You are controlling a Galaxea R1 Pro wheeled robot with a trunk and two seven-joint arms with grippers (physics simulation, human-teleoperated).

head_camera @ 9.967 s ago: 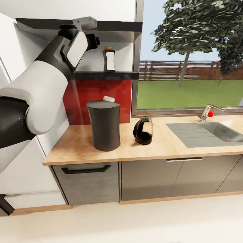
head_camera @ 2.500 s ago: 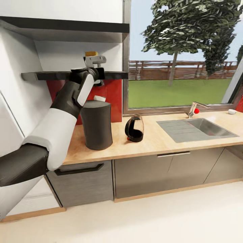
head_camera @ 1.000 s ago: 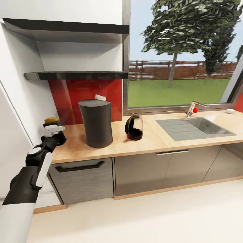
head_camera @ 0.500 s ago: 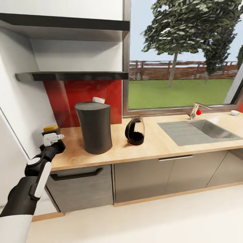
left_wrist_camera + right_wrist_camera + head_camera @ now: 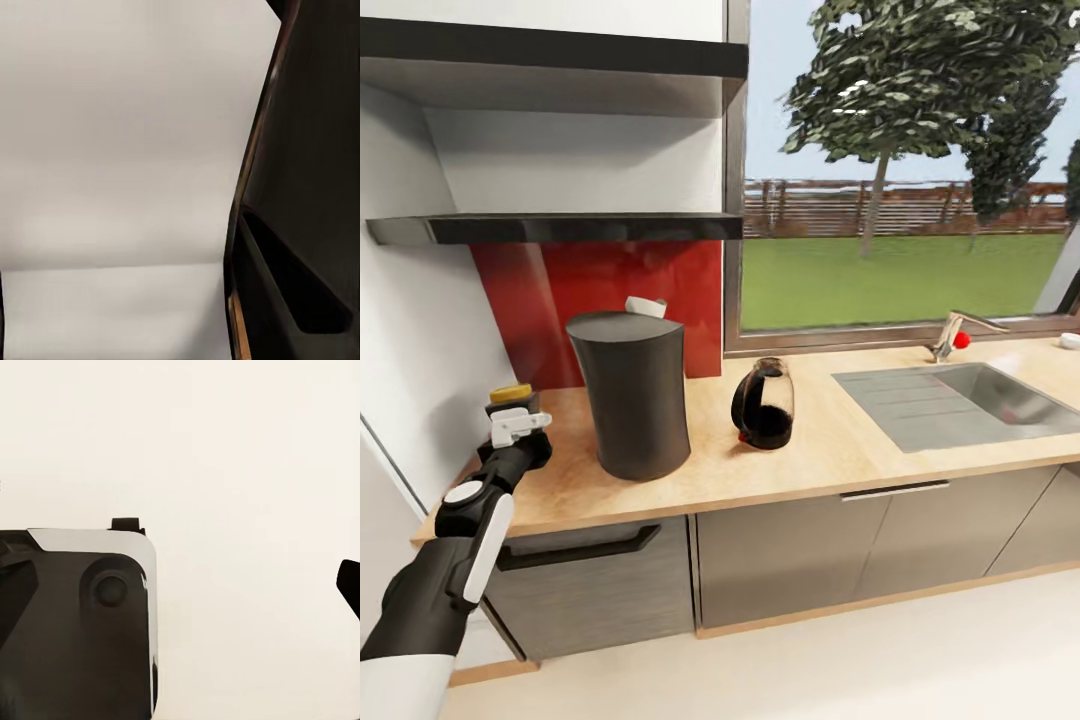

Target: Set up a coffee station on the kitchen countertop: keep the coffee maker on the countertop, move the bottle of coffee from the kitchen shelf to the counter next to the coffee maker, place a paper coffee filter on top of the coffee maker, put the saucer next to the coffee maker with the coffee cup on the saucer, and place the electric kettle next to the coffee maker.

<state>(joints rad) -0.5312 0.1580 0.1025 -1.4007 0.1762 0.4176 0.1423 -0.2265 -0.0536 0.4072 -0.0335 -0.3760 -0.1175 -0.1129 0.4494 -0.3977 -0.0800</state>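
Observation:
My left gripper (image 5: 515, 424) is shut on the bottle of coffee (image 5: 511, 394), a dark bottle whose yellow cap shows above the fingers. It hangs upright over the left end of the wooden countertop (image 5: 830, 452), well left of a tall dark cylindrical appliance (image 5: 630, 395). A small white object (image 5: 646, 307) peeks out behind that cylinder's top. A small rounded black appliance with a red spot (image 5: 764, 403) stands to the cylinder's right. The dark shelf (image 5: 560, 229) above is bare.
A steel sink (image 5: 970, 395) with a tap (image 5: 952, 338) takes up the counter's right part. A white wall flanks the counter's left end. Below it are dark cabinet fronts with a drawer handle (image 5: 575, 548). The left wrist view has the bottle's white label (image 5: 112, 150) and a dark drawer front (image 5: 300, 285).
The bottle left the shelf in my left gripper and came down to counter height at the left end. In the last second the camera shifted, while arm and bottle barely moved.

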